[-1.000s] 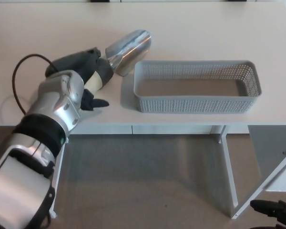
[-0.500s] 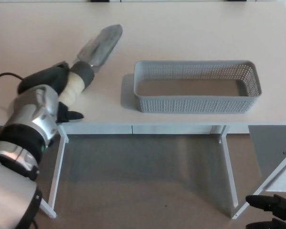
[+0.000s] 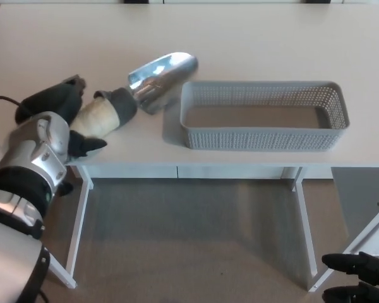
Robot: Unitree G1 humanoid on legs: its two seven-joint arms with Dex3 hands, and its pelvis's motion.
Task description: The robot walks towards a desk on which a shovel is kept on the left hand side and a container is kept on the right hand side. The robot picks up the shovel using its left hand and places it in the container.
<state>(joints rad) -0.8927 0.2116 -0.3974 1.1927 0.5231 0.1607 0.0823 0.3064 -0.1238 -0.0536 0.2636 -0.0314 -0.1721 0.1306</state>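
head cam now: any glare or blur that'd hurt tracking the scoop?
Head view: bright specular glare on the shovel blade, washing out its edge; soft shadow left of the container; left hand looks slightly soft, no heavy motion blur; table evenly lit.

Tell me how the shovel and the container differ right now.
The shovel is shiny solid metal with a cream handle; the container is grey perforated plastic. The shovel is held in the left hand, blade pointing towards the container; the container sits untouched on the desk. The shovel is narrow and scoop-shaped; the container is a long rectangular basket. Both are greyish.
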